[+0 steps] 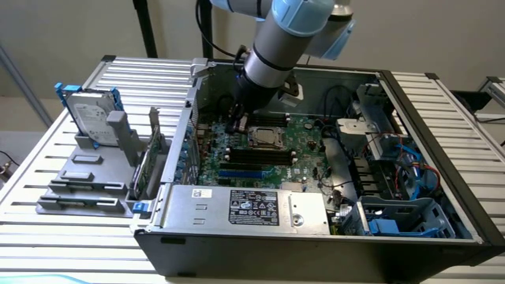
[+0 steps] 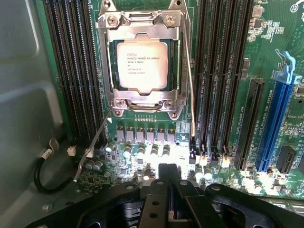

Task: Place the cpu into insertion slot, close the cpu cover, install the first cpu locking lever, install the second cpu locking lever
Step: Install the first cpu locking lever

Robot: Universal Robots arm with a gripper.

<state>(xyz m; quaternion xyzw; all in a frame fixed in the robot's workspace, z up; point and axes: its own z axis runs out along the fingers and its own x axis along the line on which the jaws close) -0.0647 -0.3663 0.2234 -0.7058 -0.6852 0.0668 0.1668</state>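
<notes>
The cpu (image 2: 142,65), pale silver with printed text, lies flat in the insertion slot (image 2: 107,71) on the green board. The cpu cover (image 2: 142,27), a silver frame, is down over the chip's edges. One thin locking lever (image 2: 94,145) sticks out diagonally from the socket's corner, unlatched. A second lever (image 2: 190,85) runs along the socket's opposite side. My gripper (image 2: 168,183) is shut with nothing between its fingers, hovering above the row of capacitors beside the socket. In the exterior view the gripper (image 1: 233,126) sits inside the case just to the left of the socket (image 1: 266,137).
Long black memory slots (image 2: 76,61) flank the socket on both sides. A blue expansion slot (image 2: 278,118) and a black cable loop (image 2: 47,178) lie nearby. The case walls (image 1: 189,112), power supply (image 1: 252,206) and drive cage (image 1: 402,219) hem in the board. A hard drive (image 1: 88,115) stands outside.
</notes>
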